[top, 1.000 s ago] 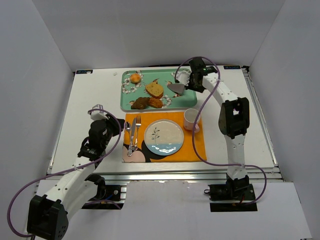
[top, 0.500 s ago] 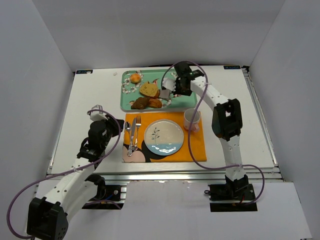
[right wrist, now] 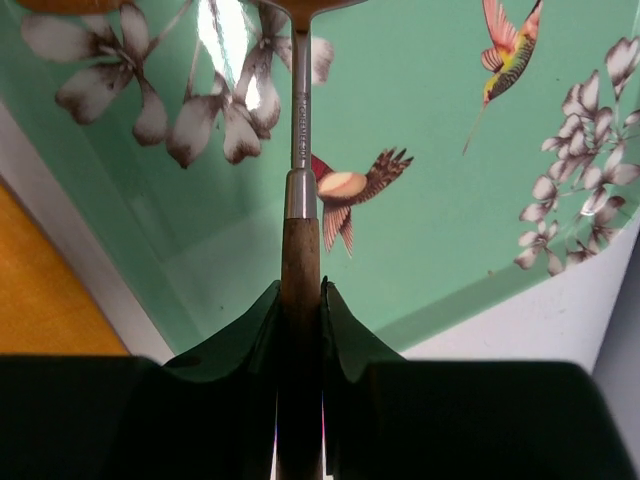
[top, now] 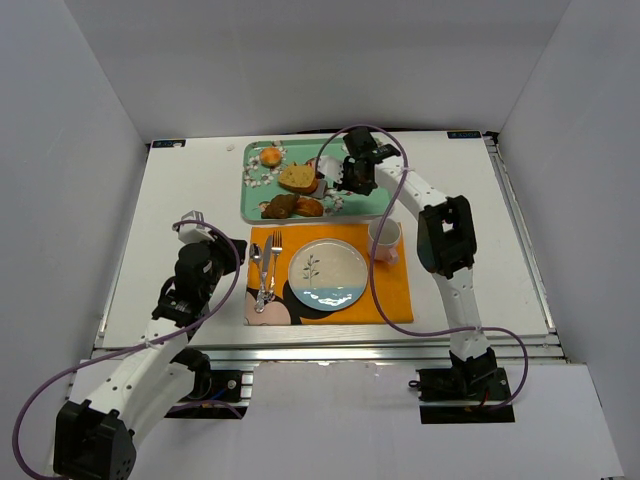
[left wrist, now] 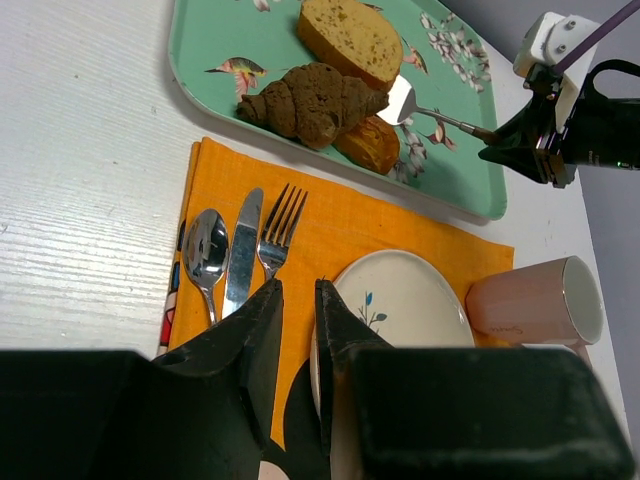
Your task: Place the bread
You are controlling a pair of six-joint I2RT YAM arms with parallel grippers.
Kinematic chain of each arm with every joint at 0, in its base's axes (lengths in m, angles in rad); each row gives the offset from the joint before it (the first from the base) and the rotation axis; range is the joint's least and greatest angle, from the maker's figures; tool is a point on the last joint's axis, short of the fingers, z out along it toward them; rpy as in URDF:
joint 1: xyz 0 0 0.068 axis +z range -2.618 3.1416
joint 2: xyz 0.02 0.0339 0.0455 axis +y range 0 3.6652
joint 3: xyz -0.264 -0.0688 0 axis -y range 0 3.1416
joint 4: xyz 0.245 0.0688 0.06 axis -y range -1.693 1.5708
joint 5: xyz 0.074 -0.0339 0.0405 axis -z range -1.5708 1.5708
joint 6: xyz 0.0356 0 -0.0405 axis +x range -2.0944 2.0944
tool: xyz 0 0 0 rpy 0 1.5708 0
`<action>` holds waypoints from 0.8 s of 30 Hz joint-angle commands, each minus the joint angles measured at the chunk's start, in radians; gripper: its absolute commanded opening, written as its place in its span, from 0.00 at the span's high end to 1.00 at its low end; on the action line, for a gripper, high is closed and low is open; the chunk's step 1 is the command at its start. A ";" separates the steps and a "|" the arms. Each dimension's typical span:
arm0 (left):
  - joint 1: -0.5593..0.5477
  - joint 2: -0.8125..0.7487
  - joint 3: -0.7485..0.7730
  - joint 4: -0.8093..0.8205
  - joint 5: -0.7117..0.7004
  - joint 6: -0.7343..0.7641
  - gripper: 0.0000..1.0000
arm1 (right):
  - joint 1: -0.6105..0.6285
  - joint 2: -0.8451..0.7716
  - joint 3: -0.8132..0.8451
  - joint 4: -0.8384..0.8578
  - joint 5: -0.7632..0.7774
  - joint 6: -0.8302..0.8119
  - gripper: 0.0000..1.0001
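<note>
The bread (top: 298, 177) (left wrist: 350, 38), a thick tan slice with brown crust, lies on the green floral tray (top: 248, 192) (left wrist: 200, 40). My right gripper (top: 343, 178) (right wrist: 300, 295) (left wrist: 505, 150) is shut on the wooden handle of a metal server (right wrist: 300, 150). The server's blade (left wrist: 398, 100) touches the bread's right edge. My left gripper (top: 222, 252) (left wrist: 297, 290) hovers near the orange placemat's (top: 385, 290) left edge, its jaws a little apart with nothing between them. The white plate (top: 328, 273) (left wrist: 400, 300) sits on the placemat.
A croissant (left wrist: 310, 100) and a smaller pastry (left wrist: 368, 143) lie on the tray in front of the bread, and a round bun (top: 271, 156) lies at its far left. Spoon, knife and fork (top: 265, 270) lie left of the plate. A pink mug (top: 383, 240) stands to its right.
My right gripper has swung left across the tray with the server, bringing the blade up to the bread, which shifted slightly left. The left arm has stayed put.
</note>
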 commanded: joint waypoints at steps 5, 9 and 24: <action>0.003 0.003 0.016 -0.004 -0.007 0.002 0.70 | -0.010 0.025 -0.008 0.071 -0.077 0.148 1.00; 0.003 0.011 0.019 0.001 -0.001 0.000 0.70 | -0.013 0.034 -0.014 0.082 -0.084 0.203 1.00; 0.003 0.021 0.026 0.008 0.008 -0.010 0.70 | -0.029 -0.096 -0.284 0.370 -0.057 0.282 1.00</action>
